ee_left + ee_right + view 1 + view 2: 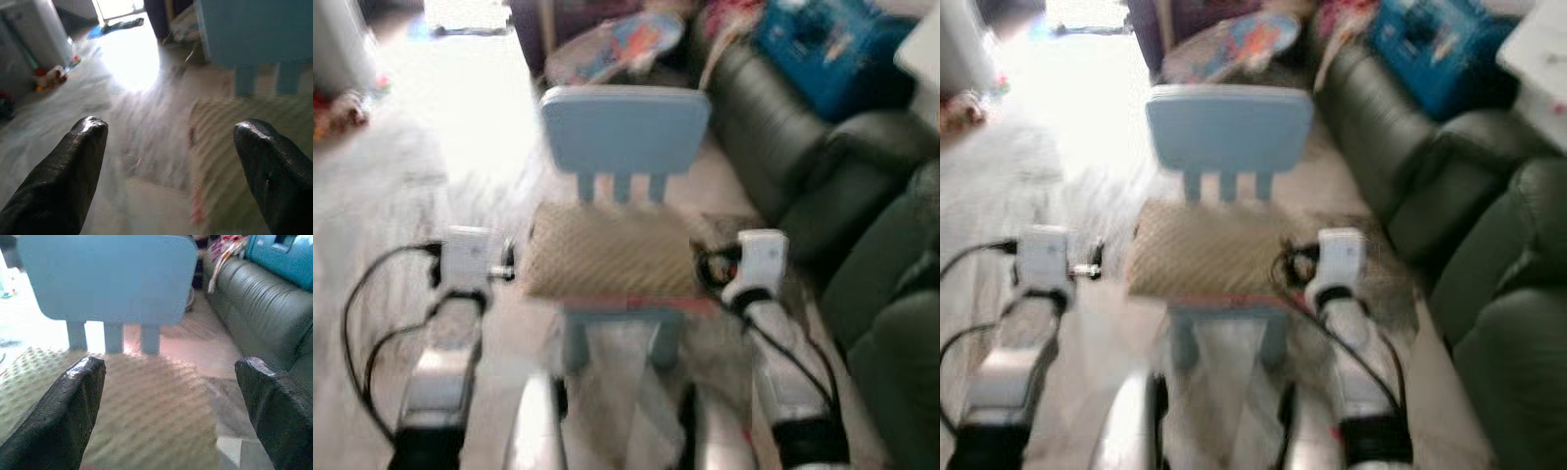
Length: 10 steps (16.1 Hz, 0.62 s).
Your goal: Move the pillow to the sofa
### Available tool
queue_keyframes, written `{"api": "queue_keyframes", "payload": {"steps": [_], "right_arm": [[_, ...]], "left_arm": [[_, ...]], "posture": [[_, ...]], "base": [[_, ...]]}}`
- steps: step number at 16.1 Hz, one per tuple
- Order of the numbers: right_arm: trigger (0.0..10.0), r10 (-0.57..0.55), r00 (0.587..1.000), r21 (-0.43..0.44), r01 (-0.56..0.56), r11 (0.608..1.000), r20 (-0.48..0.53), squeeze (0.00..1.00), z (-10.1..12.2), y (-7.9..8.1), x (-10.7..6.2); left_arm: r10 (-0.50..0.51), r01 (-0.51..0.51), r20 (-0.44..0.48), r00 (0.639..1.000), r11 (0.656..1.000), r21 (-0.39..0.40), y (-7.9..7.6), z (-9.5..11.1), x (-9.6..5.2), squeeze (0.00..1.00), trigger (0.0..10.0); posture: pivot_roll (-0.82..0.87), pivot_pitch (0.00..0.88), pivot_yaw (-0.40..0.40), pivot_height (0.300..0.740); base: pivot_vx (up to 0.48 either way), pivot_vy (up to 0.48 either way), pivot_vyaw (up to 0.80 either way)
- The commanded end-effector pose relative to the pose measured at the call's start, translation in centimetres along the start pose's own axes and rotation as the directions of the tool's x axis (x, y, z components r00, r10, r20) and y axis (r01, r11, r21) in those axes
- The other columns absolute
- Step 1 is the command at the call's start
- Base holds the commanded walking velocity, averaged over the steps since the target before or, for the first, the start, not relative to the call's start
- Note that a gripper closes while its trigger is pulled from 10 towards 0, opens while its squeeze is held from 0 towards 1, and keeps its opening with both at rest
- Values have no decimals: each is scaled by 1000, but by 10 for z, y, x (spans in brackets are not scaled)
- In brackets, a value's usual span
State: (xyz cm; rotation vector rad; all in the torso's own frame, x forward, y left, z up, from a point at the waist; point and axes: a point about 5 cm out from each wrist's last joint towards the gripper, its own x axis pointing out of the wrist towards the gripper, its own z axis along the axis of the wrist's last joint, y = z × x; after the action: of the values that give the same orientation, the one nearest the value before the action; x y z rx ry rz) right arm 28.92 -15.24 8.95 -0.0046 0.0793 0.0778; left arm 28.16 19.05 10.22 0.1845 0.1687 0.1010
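Your left gripper [166, 166] and right gripper [168, 406] are both spread wide, grasping nothing, flanking the tan pillow [610, 257] at its left and right edges, apparently to clamp it between them. It lies flat on the seat of the small blue chair [625, 127]. The dark sofa [803, 147] waits to your right.

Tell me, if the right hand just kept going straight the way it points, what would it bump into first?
Probably the pillow lying on the blue chair. The right hand is open and points low across the pillow toward the chair's backrest, so that would come next. Depth is hard to judge in the blur.
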Motion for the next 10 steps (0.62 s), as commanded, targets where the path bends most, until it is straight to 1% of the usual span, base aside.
{"api": "queue_keyframes", "payload": {"steps": [1,6,8,10], "right_arm": [[10000,-44,999,-12,44,999,-20,0,-4,-15,-4],[10000,-48,998,-18,47,999,-27,0,-6,-15,-4],[10000,-42,998,-8,42,999,-41,0,-7,-15,-4],[10000,-43,996,0,44,999,-79,0,-10,-16,-4]], "left_arm": [[-32,32,0,999,999,-8,-12,0,-1,0,10000],[-32,32,-4,999,999,-15,-13,-1,0,0,10000],[1,-1,-10,1000,1000,-13,-12,-2,0,0,10000],[-1,1,-31,1000,1000,-1,-13,-5,0,0,10000]], "posture": [[34,10,-18,566],[30,11,-20,566],[28,11,-21,566],[28,13,-23,566]], "base": [[405,0,0],[365,0,0],[0,0,0],[0,0,0]]}}
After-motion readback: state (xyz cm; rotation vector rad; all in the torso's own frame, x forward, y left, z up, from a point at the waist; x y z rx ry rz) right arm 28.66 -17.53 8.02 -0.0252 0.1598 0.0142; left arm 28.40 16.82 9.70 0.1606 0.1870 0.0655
